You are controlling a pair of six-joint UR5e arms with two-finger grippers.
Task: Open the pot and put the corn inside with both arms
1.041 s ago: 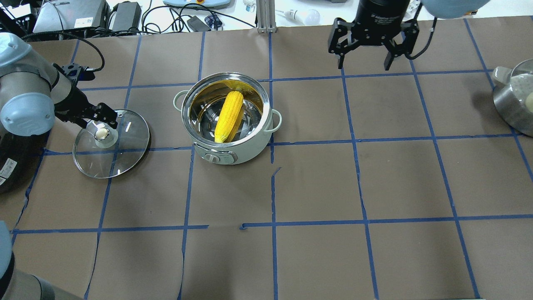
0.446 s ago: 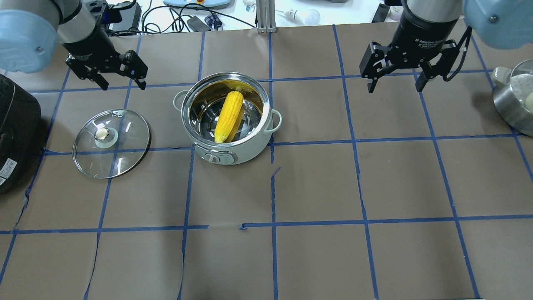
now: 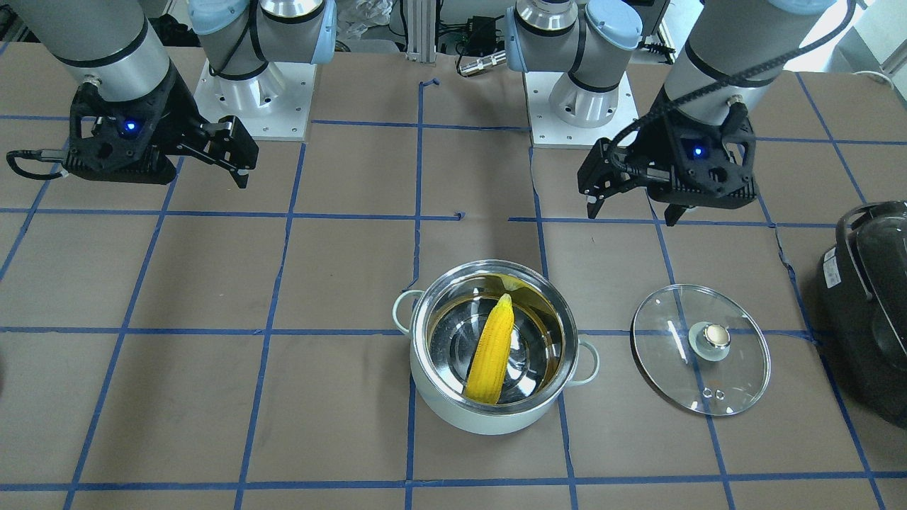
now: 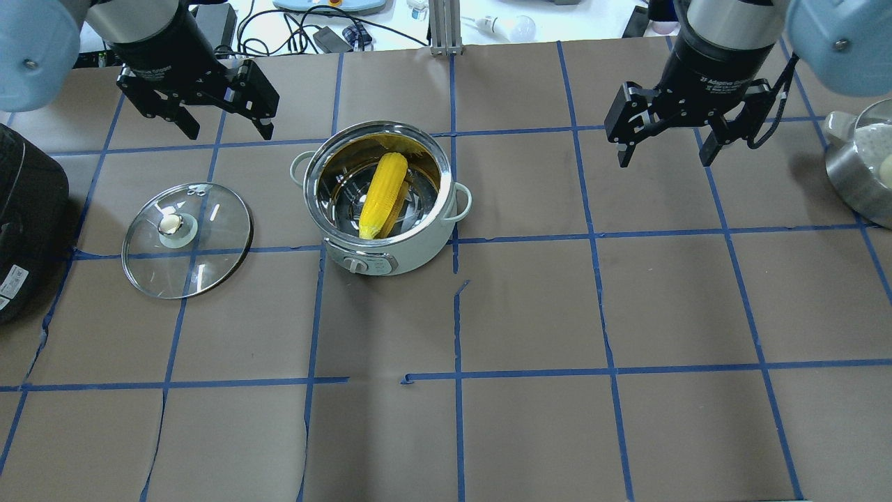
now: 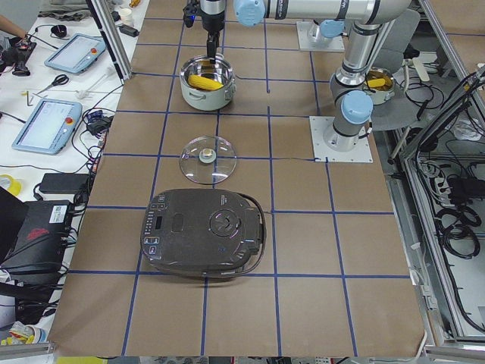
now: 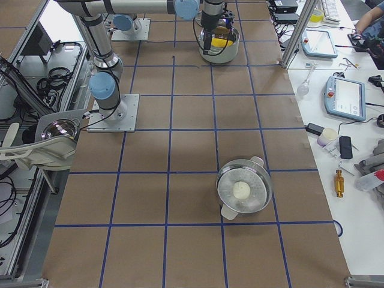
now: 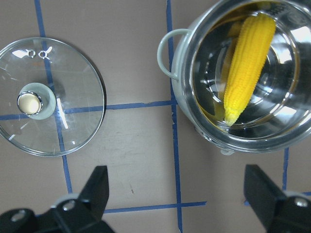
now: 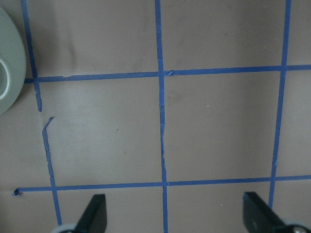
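The mint-green pot (image 4: 425,247) stands open on the table, also in the front view (image 3: 453,411) and the left wrist view (image 7: 181,97). The yellow corn (image 4: 383,195) lies slanted inside it (image 3: 490,350) (image 7: 245,68). The glass lid (image 4: 209,258) with its brass knob (image 4: 169,224) lies flat on the table left of the pot (image 3: 737,382) (image 7: 73,121). My left gripper (image 4: 224,131) is open and empty, raised over the table. My right gripper (image 4: 663,155) is open and empty, raised over bare table right of the pot (image 3: 241,173).
A large black appliance (image 4: 28,223) sits at the left table edge (image 5: 204,231). A steel pot with a pale ball inside (image 4: 864,167) sits at the right edge (image 6: 243,189). Cables and devices lie beyond the far edge.
My left gripper let go of the lid knob, rose and moved back and right. My right gripper moved right and slightly nearer. Lid, pot and corn stayed put.
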